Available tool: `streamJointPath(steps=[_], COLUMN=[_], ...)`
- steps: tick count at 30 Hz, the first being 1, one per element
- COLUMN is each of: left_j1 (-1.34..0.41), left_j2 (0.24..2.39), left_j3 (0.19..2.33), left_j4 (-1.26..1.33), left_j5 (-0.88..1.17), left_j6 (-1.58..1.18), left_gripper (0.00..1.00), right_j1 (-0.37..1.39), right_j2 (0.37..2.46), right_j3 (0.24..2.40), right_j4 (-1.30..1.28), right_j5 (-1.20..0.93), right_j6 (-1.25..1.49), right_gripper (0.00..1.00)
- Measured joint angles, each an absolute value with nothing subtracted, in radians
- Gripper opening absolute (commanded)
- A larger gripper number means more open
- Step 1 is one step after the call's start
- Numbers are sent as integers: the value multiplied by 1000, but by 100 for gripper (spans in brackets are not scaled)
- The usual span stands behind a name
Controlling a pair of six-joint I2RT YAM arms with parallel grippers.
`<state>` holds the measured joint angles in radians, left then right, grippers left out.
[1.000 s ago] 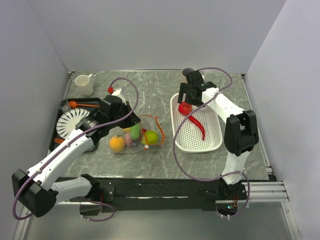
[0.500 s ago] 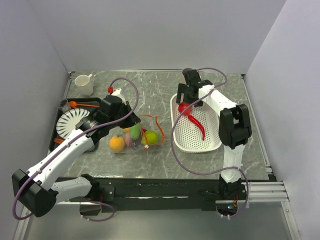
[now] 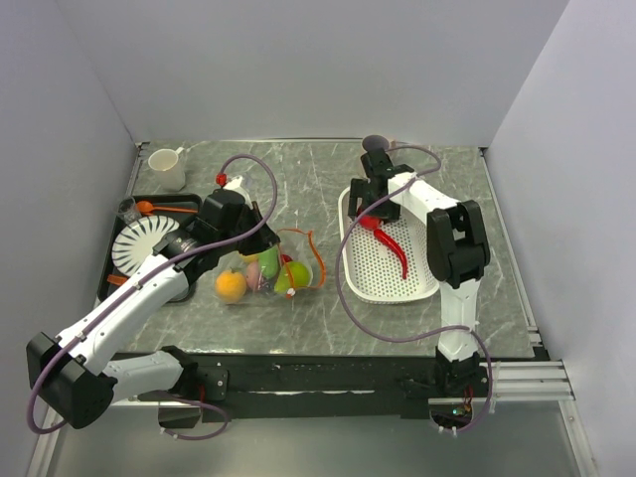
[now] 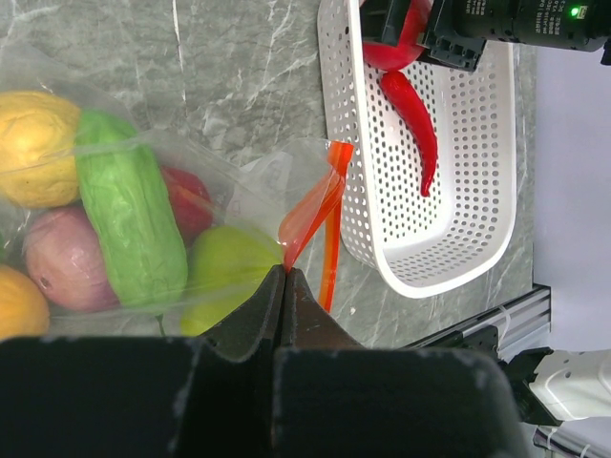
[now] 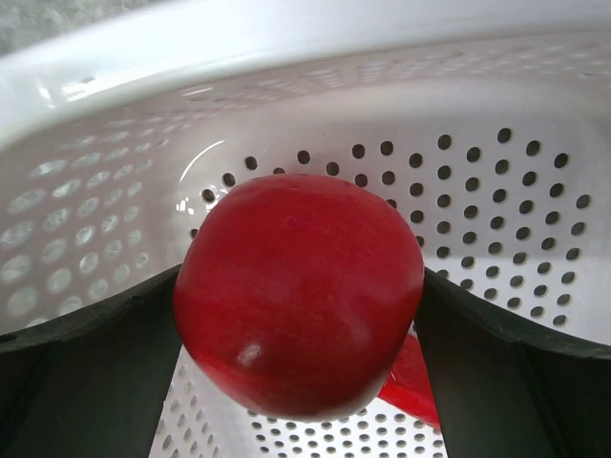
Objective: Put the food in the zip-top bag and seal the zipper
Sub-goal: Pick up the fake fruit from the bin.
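I'm hanging my right gripper (image 3: 371, 209) wide open and empty astride the glossy red toy apple (image 5: 298, 291) in the white perforated basket's (image 3: 422, 268) upper-left corner; the clear plastic bag (image 3: 288, 260) is lying leftward, my left gripper (image 4: 284, 277) pinching its orange-red zipper (image 4: 310, 210).

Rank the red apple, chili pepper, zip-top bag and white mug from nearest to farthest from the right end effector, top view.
1. red apple, between the right end effector's fingers.
2. chili pepper, in the same basket.
3. zip-top bag, left of the basket.
4. white mug, far left corner.
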<state>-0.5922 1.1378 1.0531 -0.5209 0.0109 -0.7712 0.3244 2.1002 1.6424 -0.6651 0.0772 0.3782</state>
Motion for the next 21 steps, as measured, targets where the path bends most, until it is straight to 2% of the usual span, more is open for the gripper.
streamJointPath(steps=[5,9,10,13,21], left_j1=[-592,-592,-592,-592,-592], left_j2=[1138,1138,1139,1140,1142], left_j3=[1053,1053,1053,1053,1053], left_j4=[-521,-521,-521,-521,-521], left_j5=[10,11,11,11,11], left_j6=[-772,-771,-771,-771,-771], left_gripper=[1,1,1,1,1], right_j1=[324,324,324,324,324], right_j2=[2102,2099,2098,2095,2005], right_j3=[1642,1628,1628,1628,1528], right_j4=[-652,-629,-628,-628,-610], right_j5=[65,60,59,59,52], right_j6=[377,378,379,376,377], right_gripper=[88,70,61,53,50])
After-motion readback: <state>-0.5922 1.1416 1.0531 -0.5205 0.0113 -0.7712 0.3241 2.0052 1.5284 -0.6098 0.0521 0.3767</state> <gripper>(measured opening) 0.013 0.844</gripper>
